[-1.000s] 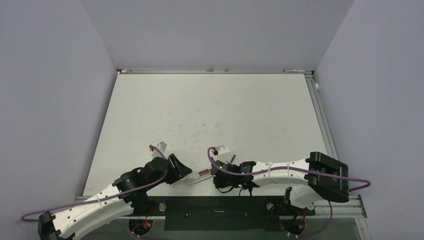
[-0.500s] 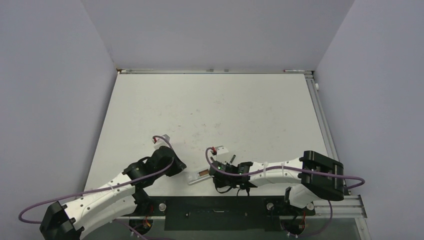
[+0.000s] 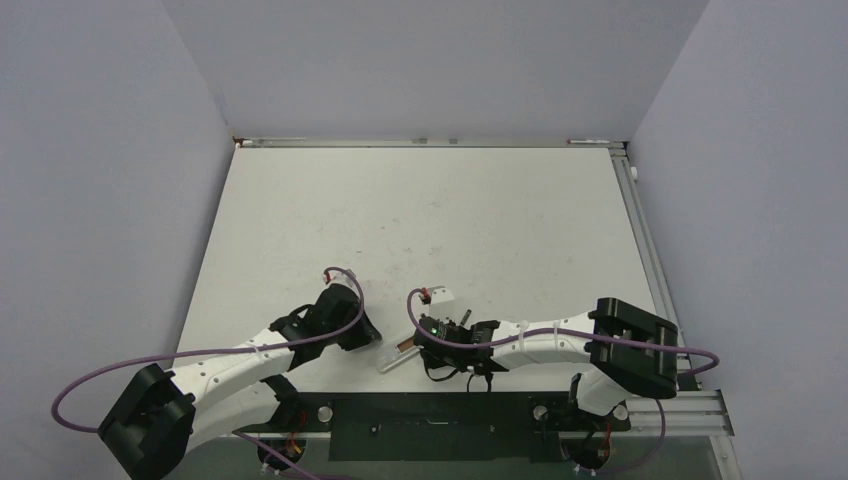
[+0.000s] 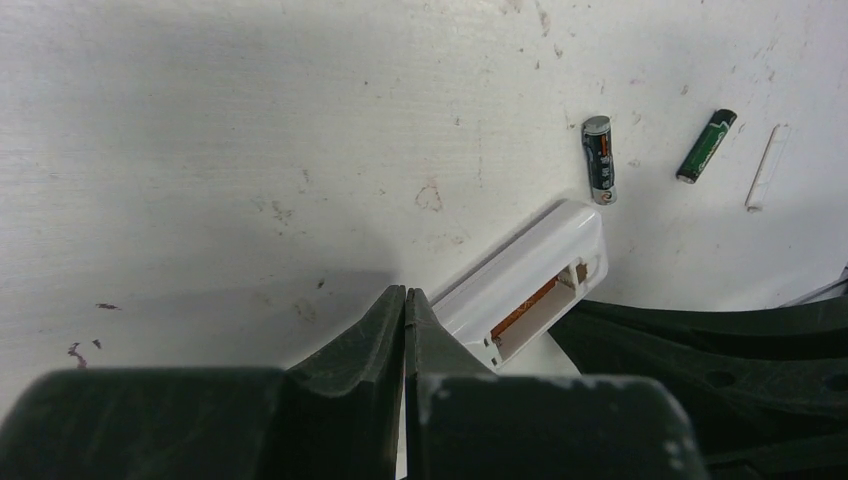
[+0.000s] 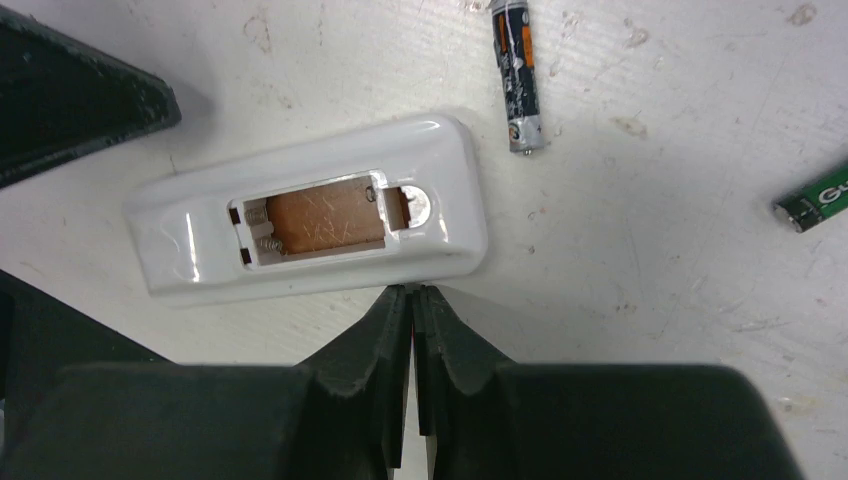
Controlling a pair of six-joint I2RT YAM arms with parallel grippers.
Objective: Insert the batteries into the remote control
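**Remote control (image 5: pixel 310 225) lies back up, bay empty**

Two batteries (image 5: pixel 518 75) lie loose on the table (image 5: pixel 650 300) near its rounded end. The left gripper (image 4: pixel 404 295) and the right gripper (image 5: pixel 412 292) both have fingers pressed together, holding nothing

White table (image 3: pixel 430 220), scuffed, small dark specks. Plain pale lilac-grey walls on three sides: back wall (image 3: pixel 430 60), left wall (image 3: pixel 90 200), right wall (image 3: pixel 760 200). Metal rail (image 3: pixel 641 230) along table's right edge. Even, soft light.
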